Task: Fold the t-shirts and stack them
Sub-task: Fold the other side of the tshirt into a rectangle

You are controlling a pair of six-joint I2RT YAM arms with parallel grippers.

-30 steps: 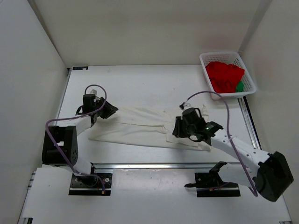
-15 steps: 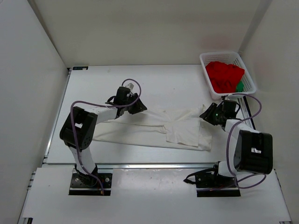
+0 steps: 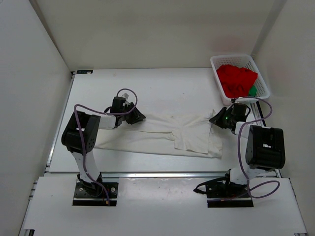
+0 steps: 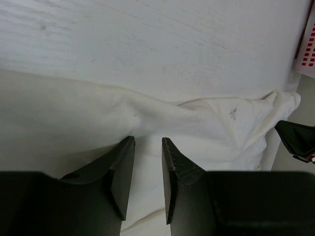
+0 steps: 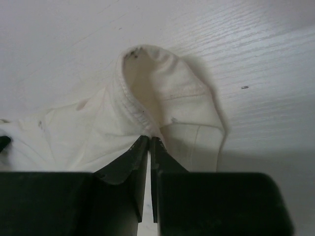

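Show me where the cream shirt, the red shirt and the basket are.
cream-white shirt (image 3: pixel 147 136): top view, its flat middle.
red shirt (image 3: pixel 236 78): top view, the bunched middle.
basket (image 3: pixel 231 56): top view, the far rim.

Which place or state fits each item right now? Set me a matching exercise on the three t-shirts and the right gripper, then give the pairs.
Items
1. cream-white cloth t-shirt
2. bright red cloth t-shirt
3. green cloth t-shirt
4. right gripper

Places or states
A. only a small patch showing, at the basket's near corner
B. heaped on top in the white plastic mesh basket
C. jaws pinched on a cream-white hem
D. lying spread across the table

Pairs: 1-D, 2-B, 3-A, 4-C
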